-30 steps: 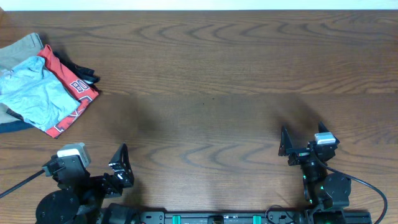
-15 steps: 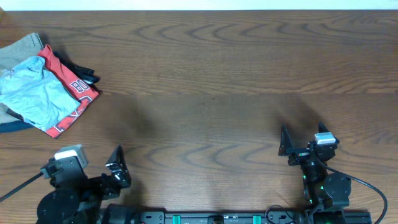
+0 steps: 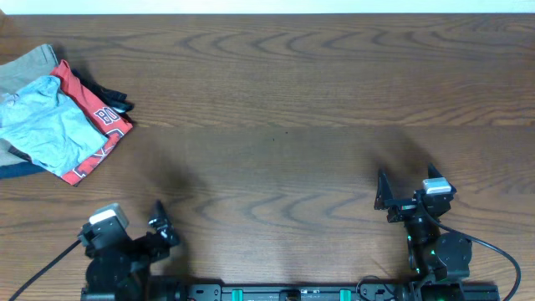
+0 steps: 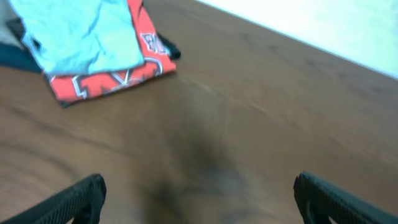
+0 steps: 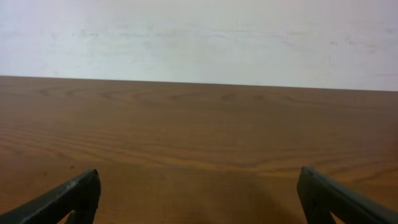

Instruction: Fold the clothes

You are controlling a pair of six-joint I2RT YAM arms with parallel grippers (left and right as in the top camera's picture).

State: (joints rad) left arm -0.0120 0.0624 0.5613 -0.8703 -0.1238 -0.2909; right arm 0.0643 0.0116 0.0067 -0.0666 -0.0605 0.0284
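A pile of clothes (image 3: 58, 117) lies at the far left of the wooden table: a light blue garment (image 3: 46, 125) on top of red shorts with white lettering (image 3: 100, 121), with a grey piece and dark cloth under them. The left wrist view shows the blue garment (image 4: 87, 31) and red shorts (image 4: 106, 78) ahead at the upper left. My left gripper (image 3: 160, 224) is open and empty near the front edge, well short of the pile. My right gripper (image 3: 401, 196) is open and empty at the front right.
The wooden table (image 3: 284, 109) stretches bare between the pile and the right arm. A pale wall (image 5: 199, 37) rises beyond the table's far edge in the right wrist view.
My left arm has drawn back toward the front edge and shifted slightly right. The right arm and the clothes have not moved.
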